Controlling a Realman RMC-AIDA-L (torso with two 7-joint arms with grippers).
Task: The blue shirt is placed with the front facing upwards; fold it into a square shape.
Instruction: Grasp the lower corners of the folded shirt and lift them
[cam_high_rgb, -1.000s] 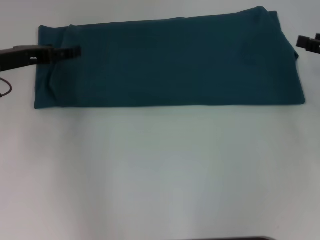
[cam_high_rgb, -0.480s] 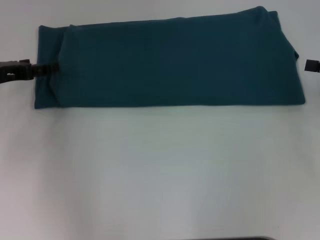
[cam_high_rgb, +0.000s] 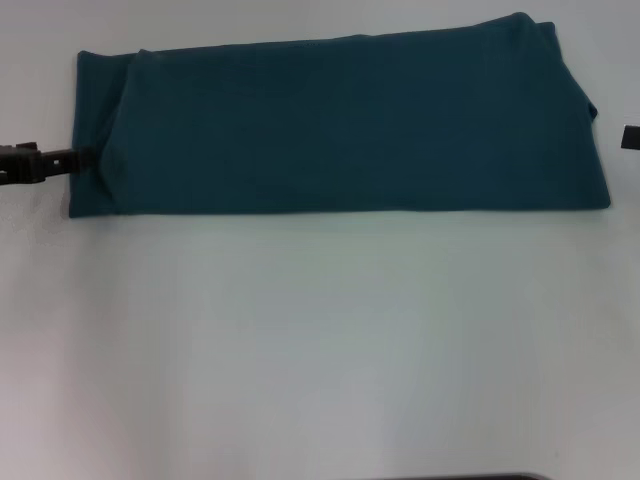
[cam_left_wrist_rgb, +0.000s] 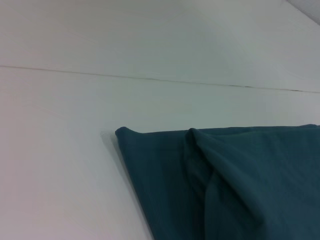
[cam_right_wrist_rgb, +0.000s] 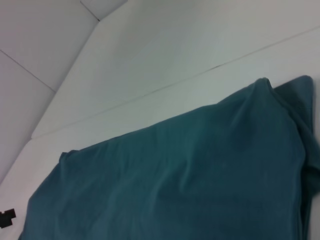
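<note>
Your left end effector (cam_high_rgb: 85, 157) has backed off the blue shirt (cam_high_rgb: 340, 125) toward 9 o'clock, fingers unreadable; a long band awaits cross-folding.

Black, slender hardware at both frame edges

Showed as a dark, narrow left gripper (cam_high_rgb: 88, 157) of matte black parts with a small pale fleck near its base; as a blunt black block of the right gripper (cam_high_rgb: 631, 136), cut off by the edge.
</note>
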